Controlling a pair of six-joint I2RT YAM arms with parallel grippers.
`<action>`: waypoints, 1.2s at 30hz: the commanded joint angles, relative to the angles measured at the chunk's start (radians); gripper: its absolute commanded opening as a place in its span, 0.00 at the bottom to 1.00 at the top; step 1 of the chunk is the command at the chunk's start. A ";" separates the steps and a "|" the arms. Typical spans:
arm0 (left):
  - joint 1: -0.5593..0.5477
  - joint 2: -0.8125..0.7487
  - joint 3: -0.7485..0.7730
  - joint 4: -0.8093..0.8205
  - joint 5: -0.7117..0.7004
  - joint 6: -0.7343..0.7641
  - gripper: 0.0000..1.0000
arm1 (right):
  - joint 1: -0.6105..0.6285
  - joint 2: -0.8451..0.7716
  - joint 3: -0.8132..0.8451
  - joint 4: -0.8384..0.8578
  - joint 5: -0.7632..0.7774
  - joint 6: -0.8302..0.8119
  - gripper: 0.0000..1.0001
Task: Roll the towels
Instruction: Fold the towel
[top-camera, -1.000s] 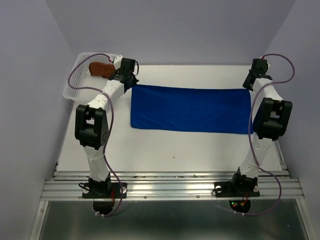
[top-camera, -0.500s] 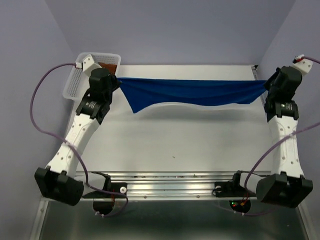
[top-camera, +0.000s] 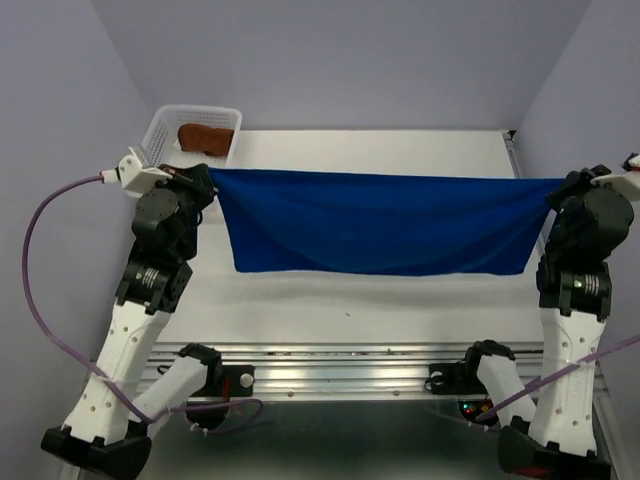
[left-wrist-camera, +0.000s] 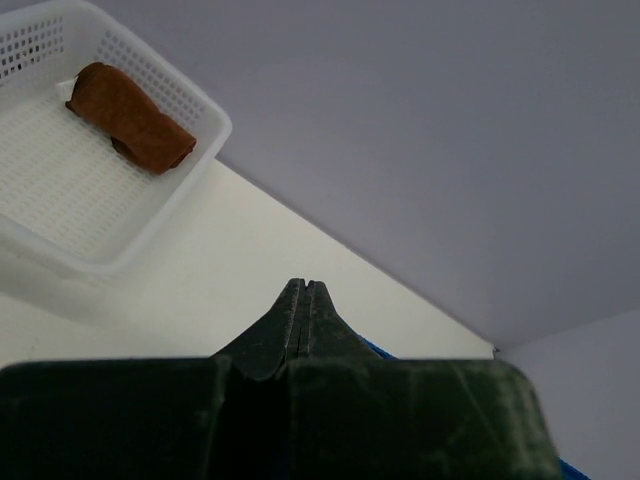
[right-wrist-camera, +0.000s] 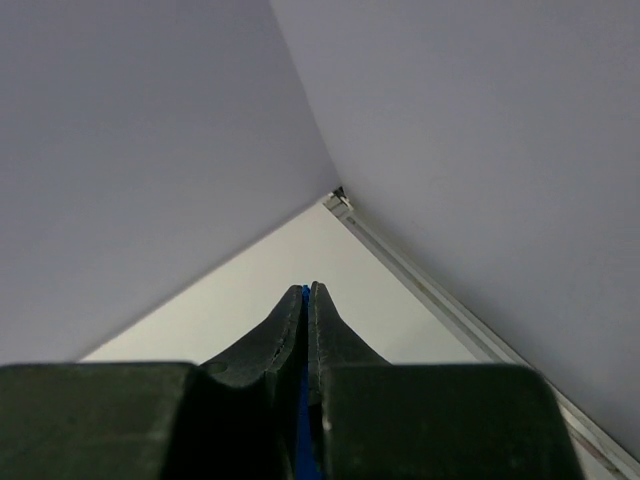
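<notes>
A blue towel hangs stretched in the air above the white table, held by its two upper corners. My left gripper is shut on its left corner; in the left wrist view the gripper is closed, with a sliver of the blue towel beside the fingers. My right gripper is shut on the right corner; the right wrist view shows the gripper with the blue towel pinched between the fingers. A rolled brown towel lies in the white basket.
The basket also shows in the left wrist view, with the brown towel inside, at the table's back left corner. Purple walls close the back and sides. A metal rail runs along the near edge.
Both arms have lifted the blue towel off the table and moved apart. It lay flat, then sagged between the grippers, and now hangs taut.
</notes>
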 joint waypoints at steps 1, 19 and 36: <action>-0.003 0.198 0.055 0.018 -0.042 0.005 0.00 | -0.007 0.210 0.013 -0.014 0.046 -0.022 0.01; 0.028 1.272 0.691 -0.016 0.018 0.052 0.00 | -0.016 1.279 0.524 0.128 -0.130 -0.137 0.01; 0.043 1.304 0.700 0.030 0.033 0.098 0.00 | -0.054 1.335 0.587 0.130 -0.149 -0.162 0.01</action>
